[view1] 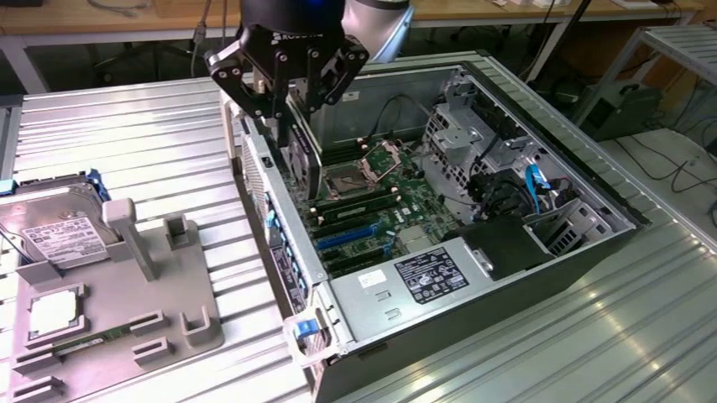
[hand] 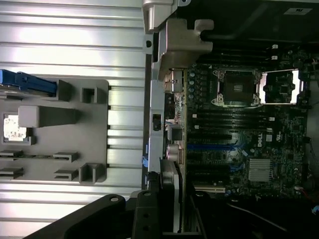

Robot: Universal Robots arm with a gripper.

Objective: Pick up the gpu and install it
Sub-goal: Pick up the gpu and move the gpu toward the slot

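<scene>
The gripper (view1: 289, 107) was clamped on the gpu (view1: 299, 159). The card hung on edge inside the open case (view1: 594, 180), over the motherboard (view1: 409, 206) and close to the case's wall on the exterior view's left. To seat it well, I judged that the card's lower edge had to run parallel with 1 slot (view1: 342, 238), with its bracket end hugging that wall, and then go straight down without tilt. The gpu looked dark and flat, with a round fan on 1 face. Its bracket was hard to make out.
</scene>
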